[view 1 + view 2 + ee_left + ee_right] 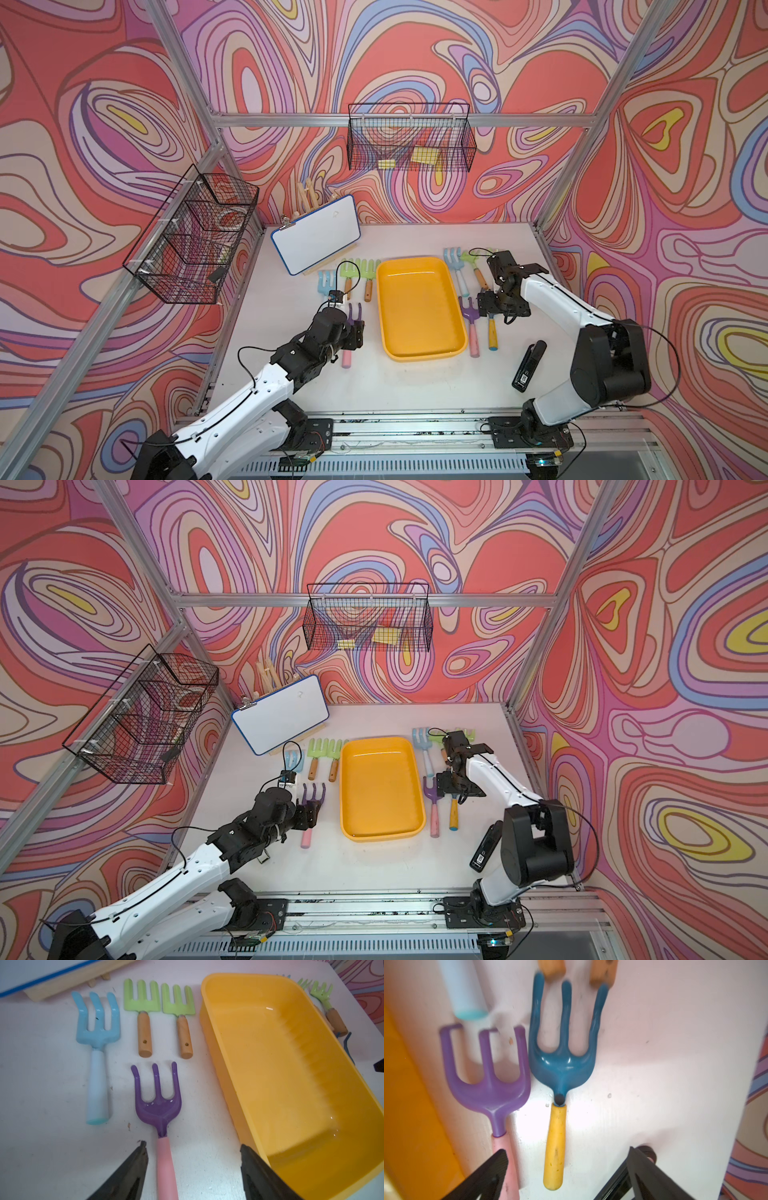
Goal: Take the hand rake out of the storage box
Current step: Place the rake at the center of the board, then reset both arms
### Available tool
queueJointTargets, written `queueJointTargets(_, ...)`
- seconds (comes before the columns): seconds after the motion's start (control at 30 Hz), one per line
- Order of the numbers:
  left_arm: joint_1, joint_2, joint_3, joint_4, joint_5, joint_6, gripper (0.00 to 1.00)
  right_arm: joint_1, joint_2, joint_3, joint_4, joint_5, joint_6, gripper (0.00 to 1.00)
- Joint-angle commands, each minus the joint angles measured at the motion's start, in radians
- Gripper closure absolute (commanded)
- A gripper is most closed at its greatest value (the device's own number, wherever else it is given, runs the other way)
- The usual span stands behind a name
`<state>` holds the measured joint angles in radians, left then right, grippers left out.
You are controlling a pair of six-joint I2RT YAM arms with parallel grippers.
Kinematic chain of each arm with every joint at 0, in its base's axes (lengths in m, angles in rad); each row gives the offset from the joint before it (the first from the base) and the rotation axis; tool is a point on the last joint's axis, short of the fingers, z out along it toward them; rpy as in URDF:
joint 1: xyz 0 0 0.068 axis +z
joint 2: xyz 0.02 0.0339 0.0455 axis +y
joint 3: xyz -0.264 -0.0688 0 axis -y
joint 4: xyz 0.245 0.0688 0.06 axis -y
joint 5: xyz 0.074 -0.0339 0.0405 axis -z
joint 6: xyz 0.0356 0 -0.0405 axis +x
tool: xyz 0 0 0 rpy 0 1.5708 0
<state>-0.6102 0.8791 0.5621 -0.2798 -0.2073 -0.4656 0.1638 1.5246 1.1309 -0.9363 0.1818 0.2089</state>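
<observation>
The shallow, round-cornered yellow-orange storage box (419, 307) is sitting on the counter (415, 386). At its 9 o'clock the left tool (192, 1145) is gaping astride a purple hand rake's (158, 1103) pink handle. At 3 o'clock the right tool (567, 1150) is standing wide over a blue hand rake (560, 1064), its head clear in the right wrist view but covered by the arm (552, 299) in both top views.

A shallow yellow-orange storage box (419, 307) lies flat at table centre. A purple hand rake (158, 1109), pink-handled, lies flat at its nine o'clock, prongs toward twelve; a blue rake (560, 1072), yellow-handled, near three.
</observation>
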Motion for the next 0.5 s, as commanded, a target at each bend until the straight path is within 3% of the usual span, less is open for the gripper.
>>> queueJointTargets(0.0, 0.017, 0.037, 0.079, -0.059, -0.218, 0.119, 0.18, -0.006, -0.104, 0.021, 0.13, 0.064, -0.028, 0.02)
queueJointTargets(0.1, 0.05, 0.063, 0.053, 0.047, -0.291, 0.202, 0.16, -0.008, -0.158, 0.008, 0.238, 0.077, -0.043, 0.02)
queueJointTargets(0.17, 0.107, 0.077, 0.019, 0.12, -0.279, 0.237, 0.17, -0.01, -0.181, -0.027, 0.347, 0.024, -0.133, 0.02)
queueJointTargets(0.3, 0.277, 0.07, -0.093, 0.275, -0.138, 0.286, 0.19, -0.015, -0.228, -0.184, 0.645, -0.002, -0.228, 0.02)
queueJointTargets(0.47, 0.422, 0.075, -0.134, 0.395, 0.005, 0.325, 0.18, -0.056, -0.165, -0.234, 0.767, -0.012, -0.228, 0.02)
